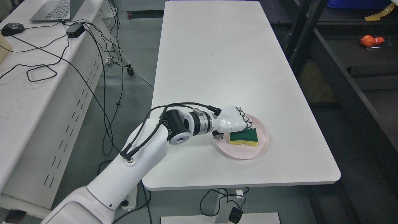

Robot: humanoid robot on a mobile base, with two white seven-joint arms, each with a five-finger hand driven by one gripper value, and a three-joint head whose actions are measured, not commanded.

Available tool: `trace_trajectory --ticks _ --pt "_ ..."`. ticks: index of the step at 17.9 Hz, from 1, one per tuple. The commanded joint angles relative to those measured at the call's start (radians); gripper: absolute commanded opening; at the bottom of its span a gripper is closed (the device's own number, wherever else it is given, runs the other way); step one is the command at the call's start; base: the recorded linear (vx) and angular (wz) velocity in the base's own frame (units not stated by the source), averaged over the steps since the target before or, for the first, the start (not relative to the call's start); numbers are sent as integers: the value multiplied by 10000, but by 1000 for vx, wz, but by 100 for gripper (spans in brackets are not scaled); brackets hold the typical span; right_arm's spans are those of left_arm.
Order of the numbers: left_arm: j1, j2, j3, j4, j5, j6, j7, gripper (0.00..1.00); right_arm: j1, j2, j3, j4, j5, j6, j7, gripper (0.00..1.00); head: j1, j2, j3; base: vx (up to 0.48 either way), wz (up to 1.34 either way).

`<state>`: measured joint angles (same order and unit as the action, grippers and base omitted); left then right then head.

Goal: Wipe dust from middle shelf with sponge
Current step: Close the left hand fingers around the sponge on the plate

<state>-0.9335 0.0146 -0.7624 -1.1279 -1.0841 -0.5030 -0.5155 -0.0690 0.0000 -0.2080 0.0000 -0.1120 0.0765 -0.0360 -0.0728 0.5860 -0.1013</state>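
A green-and-yellow sponge (244, 137) lies on a pink plate (259, 149) near the front of a white table (217, 62). The robot's left hand (233, 119) rests over its left end, fingers curled downward; whether they grip it, I cannot tell. The sponge looks light and soft, best pinched across its long sides. A dark shelf unit (342, 81) stands to the right.

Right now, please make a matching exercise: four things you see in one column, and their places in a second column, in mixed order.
Things:
1. sponge
2. pink plate
3. left hand
4. laptop

Places:
A. on the side desk, far left
B. on the white table, near its front middle
C. lying on the plate
D. over the plate's left edge, at the sponge

Pairs: 1-C, 2-B, 3-D, 4-A
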Motion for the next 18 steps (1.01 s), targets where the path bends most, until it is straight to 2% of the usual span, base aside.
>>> trace_trajectory --ticks 1,6,18 --pt "-129 29 -292 832 -97 30 -14 80 0 -175 -6 -174 0 2 -8 100 0 0 0 0 0" --pt "-129 29 -154 1017 -97 366 -45 73 0 -175 -6 -174 0 2 -8 100 0 0 0 0 0" --pt "-38 29 1487 1032 11 398 -244 47 0 -175 9 -174 0 2 -8 100 0 0 0 0 0"
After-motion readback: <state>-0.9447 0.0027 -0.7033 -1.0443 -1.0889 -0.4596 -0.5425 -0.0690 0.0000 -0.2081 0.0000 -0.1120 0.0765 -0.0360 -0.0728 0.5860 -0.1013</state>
